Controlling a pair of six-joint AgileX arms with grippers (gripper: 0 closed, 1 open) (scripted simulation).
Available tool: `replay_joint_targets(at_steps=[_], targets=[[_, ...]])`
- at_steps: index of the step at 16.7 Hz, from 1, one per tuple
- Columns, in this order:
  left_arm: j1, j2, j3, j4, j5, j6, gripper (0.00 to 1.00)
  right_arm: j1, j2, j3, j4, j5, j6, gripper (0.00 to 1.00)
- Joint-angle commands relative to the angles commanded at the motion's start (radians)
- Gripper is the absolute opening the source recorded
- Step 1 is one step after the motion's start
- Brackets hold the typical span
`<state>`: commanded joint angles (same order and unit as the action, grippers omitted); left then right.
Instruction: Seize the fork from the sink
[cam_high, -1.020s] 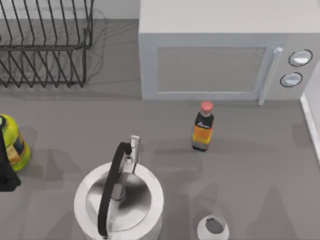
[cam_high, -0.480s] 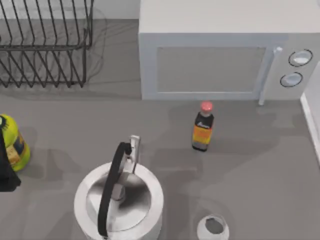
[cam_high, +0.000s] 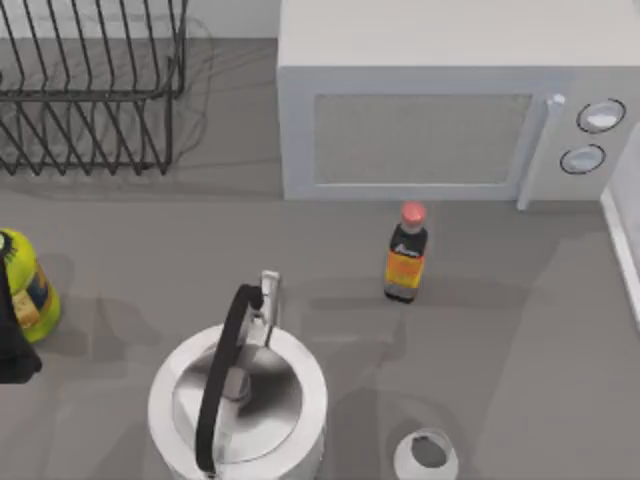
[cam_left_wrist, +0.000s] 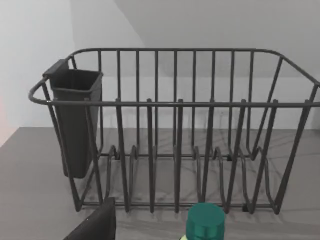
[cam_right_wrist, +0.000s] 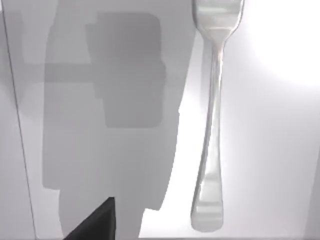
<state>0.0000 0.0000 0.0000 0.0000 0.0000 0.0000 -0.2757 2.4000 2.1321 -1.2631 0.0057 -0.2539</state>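
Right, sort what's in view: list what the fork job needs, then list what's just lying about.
For the job:
- fork, lying flat on a pale surface under the right wrist camera

Lying about:
- kettle
- sauce bottle
- microwave
- dish rack
- green-capped yellow bottle
- small white cup

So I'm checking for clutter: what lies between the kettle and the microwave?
In the top view, the stretch of grey counter between the kettle and the microwave is bare; the sauce bottle stands off to the right.
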Motion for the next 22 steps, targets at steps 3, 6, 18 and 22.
replay_joint_targets(at_steps=[3, 6, 18, 22], targets=[[0.0, 0.0, 0.0, 0.0, 0.0, 0.0, 1.0, -0.007, 0.056, 0.047, -0.031, 0.0, -0.006, 1.0], [0.0, 0.0, 0.0, 0.0, 0.0, 0.0, 1.0, -0.007, 0.056, 0.047, -0.031, 0.0, -0.006, 1.0], [0.0, 0.0, 0.0, 0.0, 0.0, 0.0, 1.0, -0.005, 0.226, -0.185, 0.381, 0.002, -0.003, 1.0], [0.0, 0.0, 0.0, 0.0, 0.0, 0.0, 1.0, -0.006, 0.245, -0.201, 0.406, 0.003, -0.003, 1.0]])
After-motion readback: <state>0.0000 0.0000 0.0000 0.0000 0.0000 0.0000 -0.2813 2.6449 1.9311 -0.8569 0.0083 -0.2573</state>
